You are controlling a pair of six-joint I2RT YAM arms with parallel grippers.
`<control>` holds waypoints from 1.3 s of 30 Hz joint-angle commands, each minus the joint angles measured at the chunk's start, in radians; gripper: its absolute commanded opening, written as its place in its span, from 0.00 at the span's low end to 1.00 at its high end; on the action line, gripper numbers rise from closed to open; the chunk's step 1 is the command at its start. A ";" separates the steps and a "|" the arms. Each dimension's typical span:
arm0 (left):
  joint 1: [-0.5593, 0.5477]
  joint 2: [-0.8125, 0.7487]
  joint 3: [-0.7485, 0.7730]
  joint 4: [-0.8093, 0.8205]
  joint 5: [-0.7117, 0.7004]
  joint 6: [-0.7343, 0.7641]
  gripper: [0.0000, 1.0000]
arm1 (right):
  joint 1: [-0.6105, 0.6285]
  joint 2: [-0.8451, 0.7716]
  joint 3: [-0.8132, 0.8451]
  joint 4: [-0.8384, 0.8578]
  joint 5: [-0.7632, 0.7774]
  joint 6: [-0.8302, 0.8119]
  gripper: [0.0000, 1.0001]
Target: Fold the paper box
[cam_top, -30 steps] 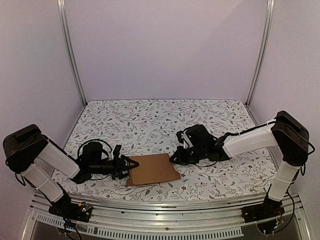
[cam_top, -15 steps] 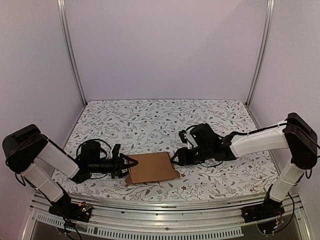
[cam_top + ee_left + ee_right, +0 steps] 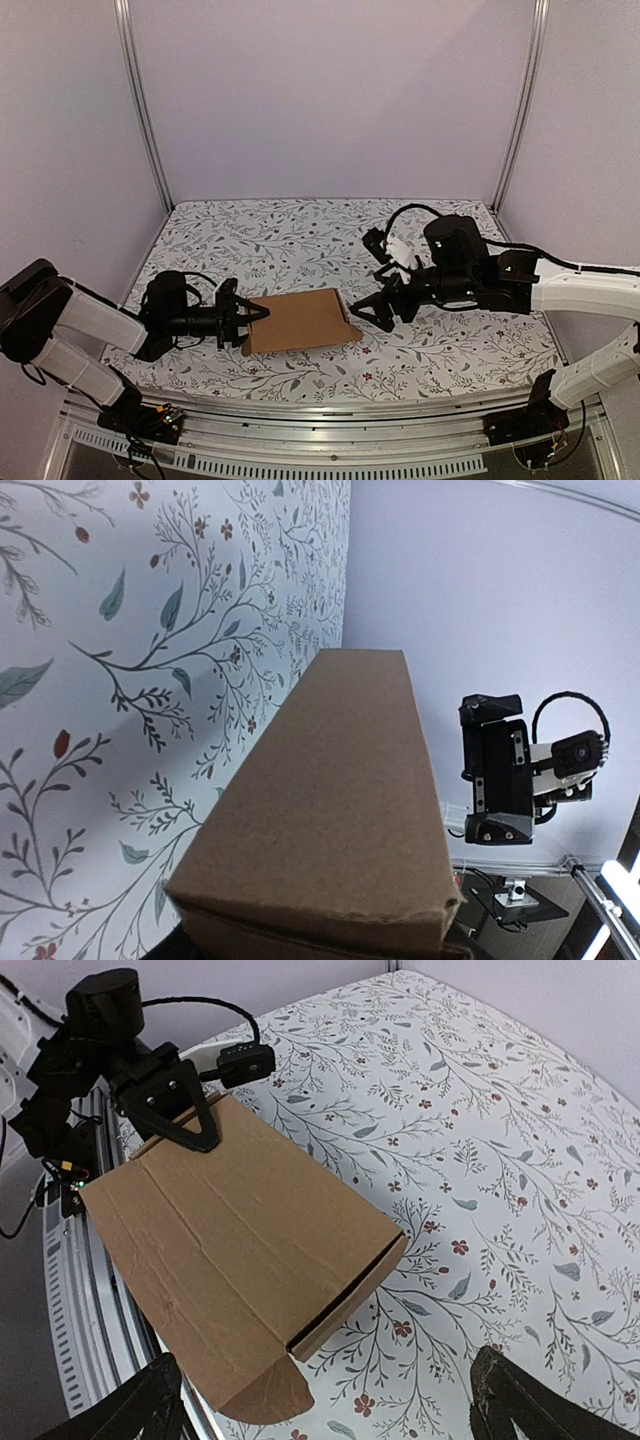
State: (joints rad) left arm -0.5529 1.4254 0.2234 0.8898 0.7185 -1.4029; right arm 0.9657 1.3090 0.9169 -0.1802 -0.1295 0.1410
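Note:
The paper box (image 3: 298,320) is a closed, shallow brown cardboard box held up off the table near its front middle. My left gripper (image 3: 243,325) is shut on its left end, and the right wrist view shows one black finger (image 3: 185,1115) lying on the lid. In the left wrist view the box (image 3: 330,810) fills the centre. In the right wrist view the box (image 3: 230,1250) shows a dark gap along its near side and a rounded tab (image 3: 265,1395) sticking out at one corner. My right gripper (image 3: 378,312) hangs open just right of the box, touching nothing, its fingers spread wide (image 3: 330,1415).
A floral cloth (image 3: 320,240) covers the table. An aluminium rail (image 3: 300,410) runs along the near edge, with upright posts (image 3: 145,110) at the back corners and plain walls around. Black cables (image 3: 410,215) loop above the right wrist.
My right gripper has opened and pulled up and to the right, away from the box's right edge. The left arm has risen a little, and the box has shifted a little.

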 commanded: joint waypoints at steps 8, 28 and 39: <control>0.101 -0.107 0.034 0.030 0.355 -0.120 0.10 | 0.096 -0.171 -0.080 -0.067 0.075 -0.787 0.99; 0.120 -0.123 0.002 0.195 0.516 -0.258 0.00 | 0.404 -0.055 -0.250 0.554 0.492 -1.348 0.99; 0.120 -0.145 -0.007 0.176 0.531 -0.248 0.00 | 0.459 0.045 -0.237 0.647 0.501 -1.439 0.98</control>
State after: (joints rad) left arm -0.4438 1.2942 0.2287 1.0527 1.2243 -1.6543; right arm 1.4029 1.3136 0.6739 0.4091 0.3511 -1.2491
